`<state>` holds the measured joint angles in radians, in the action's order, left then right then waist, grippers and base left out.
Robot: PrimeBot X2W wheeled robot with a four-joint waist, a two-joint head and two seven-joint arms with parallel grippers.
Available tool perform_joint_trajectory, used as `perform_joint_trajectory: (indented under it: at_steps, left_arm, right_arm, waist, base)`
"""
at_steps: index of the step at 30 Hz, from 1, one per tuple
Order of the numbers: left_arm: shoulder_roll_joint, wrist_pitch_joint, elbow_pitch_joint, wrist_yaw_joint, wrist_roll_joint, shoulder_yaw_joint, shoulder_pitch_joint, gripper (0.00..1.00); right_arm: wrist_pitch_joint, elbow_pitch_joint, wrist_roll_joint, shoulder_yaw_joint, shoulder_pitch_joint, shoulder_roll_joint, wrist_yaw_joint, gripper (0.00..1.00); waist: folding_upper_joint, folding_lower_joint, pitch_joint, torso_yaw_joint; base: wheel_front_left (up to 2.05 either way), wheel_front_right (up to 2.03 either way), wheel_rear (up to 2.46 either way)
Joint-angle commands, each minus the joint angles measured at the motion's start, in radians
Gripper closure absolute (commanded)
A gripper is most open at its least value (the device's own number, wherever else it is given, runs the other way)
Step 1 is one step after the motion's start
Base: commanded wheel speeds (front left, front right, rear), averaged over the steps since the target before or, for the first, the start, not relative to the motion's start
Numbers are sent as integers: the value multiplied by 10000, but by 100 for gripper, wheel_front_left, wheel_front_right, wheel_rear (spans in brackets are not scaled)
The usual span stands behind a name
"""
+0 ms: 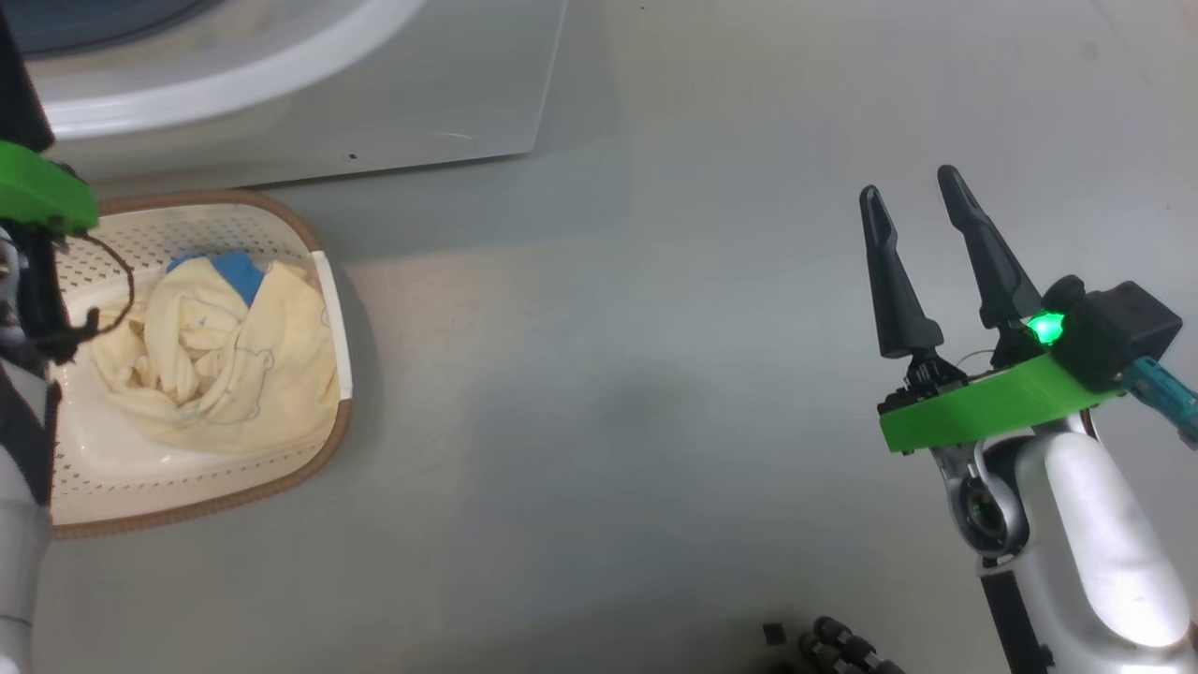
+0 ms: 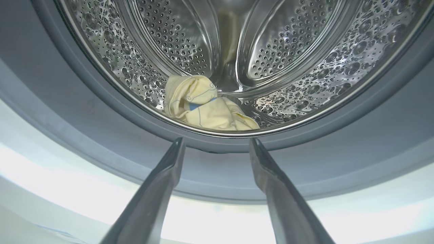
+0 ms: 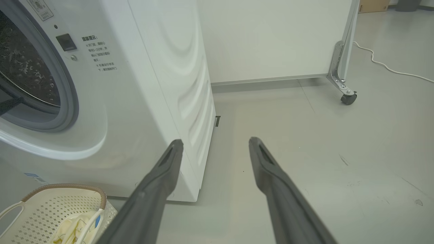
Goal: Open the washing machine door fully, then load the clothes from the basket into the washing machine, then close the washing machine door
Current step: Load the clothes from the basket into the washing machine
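My left claw (image 2: 215, 144) apart, empty | basket (image 1: 323, 454) clothes (image 1: 215, 365) 9 o'clock of right claw (image 1: 910, 183), apart too | left nearer

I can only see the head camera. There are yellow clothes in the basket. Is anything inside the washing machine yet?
Observer: Yes. The left wrist view shows one cream-yellow garment lying at the bottom front of the steel drum.
Operator: Is something holding it?
Observer: No. The left gripper is open and empty, pointing at the drum's opening from just outside.
Operator: What else is around there?
Observer: In the right wrist view, a white panel on a caster wheel stands beyond the washing machine.
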<state>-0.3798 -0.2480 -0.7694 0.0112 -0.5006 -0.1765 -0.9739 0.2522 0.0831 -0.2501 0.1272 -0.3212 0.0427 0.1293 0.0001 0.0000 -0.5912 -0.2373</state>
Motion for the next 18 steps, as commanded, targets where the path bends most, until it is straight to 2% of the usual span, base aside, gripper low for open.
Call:
perform_joint_trajectory:
  at_steps: [1, 10, 18]
  left_arm:
    - [-333, -122, 778, 193, 109, 303, 500, 0]
    - [495, -135, 4289, 1305, 793, 781, 4111, 0]
    - [1281, -136, 5775, 1533, 1112, 659, 6552, 0]
  right_arm:
    - [95, -258, 153, 49, 256, 75, 14, 0]
    - [78, -90, 536, -120, 694, 75, 14, 0]
    - [-290, -78, 909, -400, 1393, 75, 14, 0]
  waist:
    - [-1, 0, 253, 239]
    - [-1, 0, 1186, 757]
    - [-1, 0, 2500, 1336]
  base:
    - [0, 0, 0]
    - [0, 0, 0]
    - [0, 0, 0]
